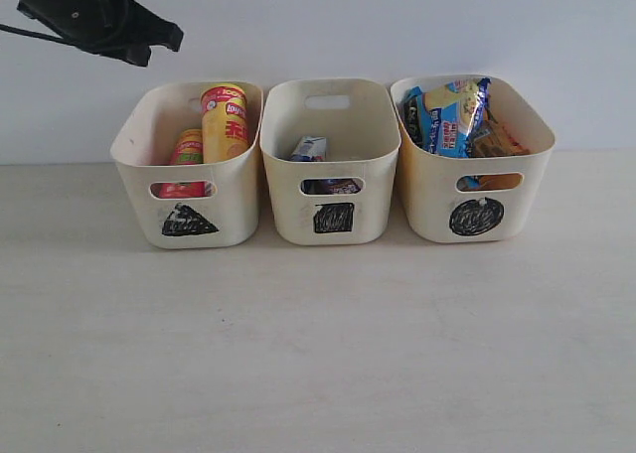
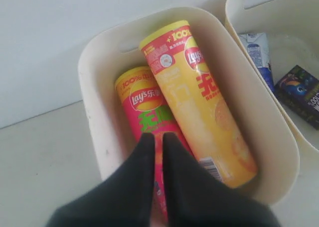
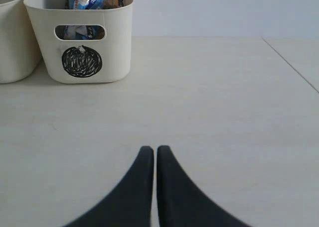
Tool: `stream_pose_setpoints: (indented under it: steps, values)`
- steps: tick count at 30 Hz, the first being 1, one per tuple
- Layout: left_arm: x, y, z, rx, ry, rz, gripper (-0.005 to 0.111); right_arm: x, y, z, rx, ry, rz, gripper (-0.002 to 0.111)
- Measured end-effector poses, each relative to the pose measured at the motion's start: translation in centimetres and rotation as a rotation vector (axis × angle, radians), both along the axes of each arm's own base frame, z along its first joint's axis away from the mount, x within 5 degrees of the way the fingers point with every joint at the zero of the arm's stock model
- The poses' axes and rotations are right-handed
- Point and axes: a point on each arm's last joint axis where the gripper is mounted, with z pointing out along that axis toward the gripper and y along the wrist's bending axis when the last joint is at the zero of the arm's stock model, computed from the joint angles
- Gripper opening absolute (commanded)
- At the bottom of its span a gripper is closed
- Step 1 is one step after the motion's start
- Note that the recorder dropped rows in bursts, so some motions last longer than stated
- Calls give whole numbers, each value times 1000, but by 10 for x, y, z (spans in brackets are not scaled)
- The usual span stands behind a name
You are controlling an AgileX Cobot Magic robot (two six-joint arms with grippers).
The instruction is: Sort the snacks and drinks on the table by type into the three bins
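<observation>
All six items sit inside the tubs, which stand in a row at the back of the pale table (image 1: 318,354). The triangle bin (image 1: 235,211) on the left holds both crisp tubes; the yellow Lay's tube (image 1: 226,125) leans with its top poking above the rim, and the pink tube (image 1: 187,147) lies lower, pressed against its side. The middle, square bin (image 1: 288,215) holds the two cartons; the white and blue carton (image 1: 309,148) shows over the front wall, and the dark purple carton (image 1: 333,186) shows only through the slot handle. The circle bin (image 1: 427,205) on the right is stuffed with the foil bags; the blue bag (image 1: 452,115) stands tall and the orange bag (image 1: 494,138) is tucked beside it.

The left gripper (image 2: 154,136) hangs above the triangle bin, over the pink tube, its fingers pressed together with nothing between them; the right gripper (image 3: 152,150) sits low over bare table, well apart from the circle bin, fingers likewise together and empty.
</observation>
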Motion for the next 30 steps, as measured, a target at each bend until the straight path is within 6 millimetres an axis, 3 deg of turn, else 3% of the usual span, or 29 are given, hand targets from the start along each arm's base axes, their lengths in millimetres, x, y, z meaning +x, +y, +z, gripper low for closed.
stream_pose_setpoints:
  steps: [19, 30]
  values:
    - [-122, 28, 30, -93, -153, 42, 4, 0, 0, 0, 0, 0, 0, 0]
    - [-205, 48, 26, -116, -191, 50, 4, 0, 0, 0, 0, 0, 0, 0]
